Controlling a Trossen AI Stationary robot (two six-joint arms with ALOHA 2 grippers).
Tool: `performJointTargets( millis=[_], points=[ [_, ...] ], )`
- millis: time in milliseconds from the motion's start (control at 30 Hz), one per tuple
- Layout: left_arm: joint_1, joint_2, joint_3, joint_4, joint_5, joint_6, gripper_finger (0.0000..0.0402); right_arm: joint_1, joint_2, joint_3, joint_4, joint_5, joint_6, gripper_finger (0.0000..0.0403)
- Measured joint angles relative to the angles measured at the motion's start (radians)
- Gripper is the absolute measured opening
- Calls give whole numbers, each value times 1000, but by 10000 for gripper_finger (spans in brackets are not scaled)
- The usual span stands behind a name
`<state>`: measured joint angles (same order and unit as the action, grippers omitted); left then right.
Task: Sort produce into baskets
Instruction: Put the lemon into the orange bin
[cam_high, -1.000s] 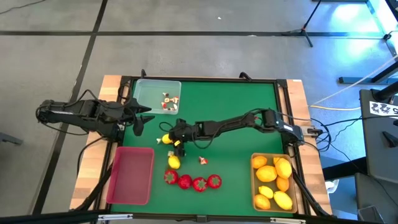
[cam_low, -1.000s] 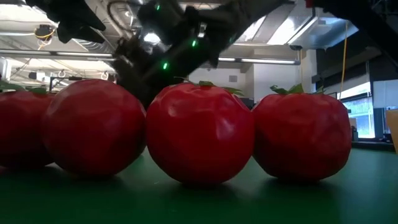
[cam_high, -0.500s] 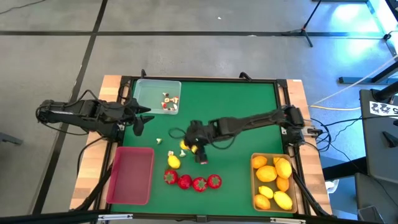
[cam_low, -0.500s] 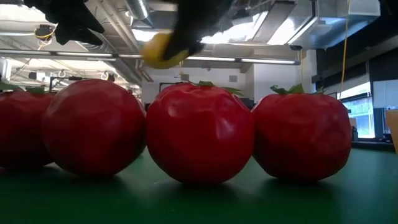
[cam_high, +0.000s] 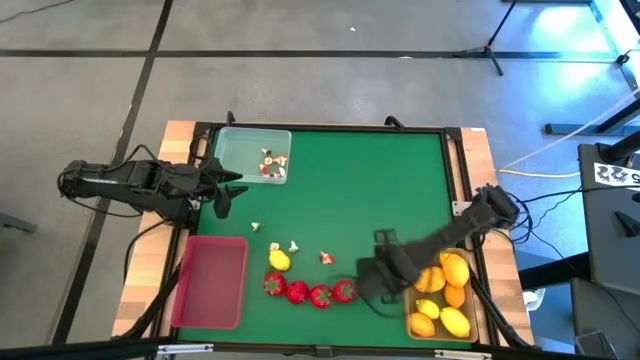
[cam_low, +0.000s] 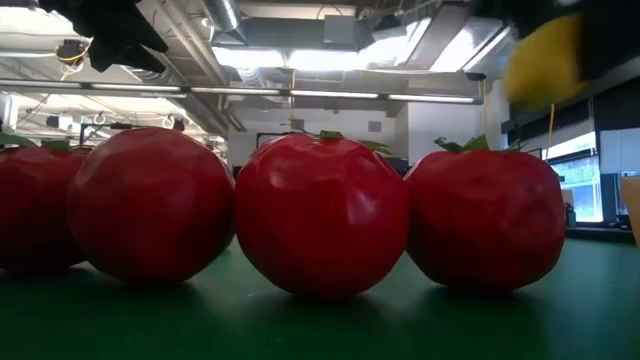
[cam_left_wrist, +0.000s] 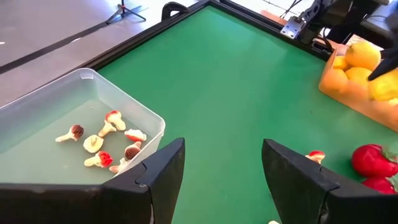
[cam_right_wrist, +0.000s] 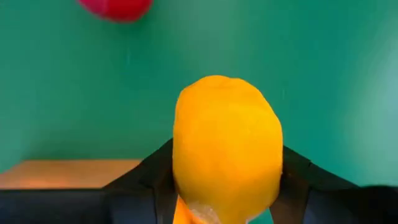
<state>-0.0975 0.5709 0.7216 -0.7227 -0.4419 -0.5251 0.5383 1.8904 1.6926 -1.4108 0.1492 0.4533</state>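
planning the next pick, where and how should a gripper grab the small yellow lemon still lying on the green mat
Take the small yellow lemon across its rounded middle, coming straight down from above. It lies on the green mat, close between a small mushroom and the red tomatoes, but fingers should fit on either side. The right gripper already holds another yellow lemon; the open left gripper is free.

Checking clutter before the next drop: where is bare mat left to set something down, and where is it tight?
Bare mat stretches from the clear tray across to the table's right rail, down to the right gripper, which holds a lemon beside the tan basket. The red tray is empty. Crowded: the tomato row and a loose lemon. The left gripper waits by the clear tray.
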Motion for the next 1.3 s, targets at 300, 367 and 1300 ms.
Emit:
performJointTargets(
  millis=[300,367,1300],
  points=[
    [0,0,0,1,0,-2,209,264,-135,-63,-159,-33,524,182],
    [0,0,0,1,0,-2,209,330,-180,-94,-150,-45,671,182],
    [0,0,0,1,0,0,209,659,-298,-440,167,-109,1537,182]
  ],
)
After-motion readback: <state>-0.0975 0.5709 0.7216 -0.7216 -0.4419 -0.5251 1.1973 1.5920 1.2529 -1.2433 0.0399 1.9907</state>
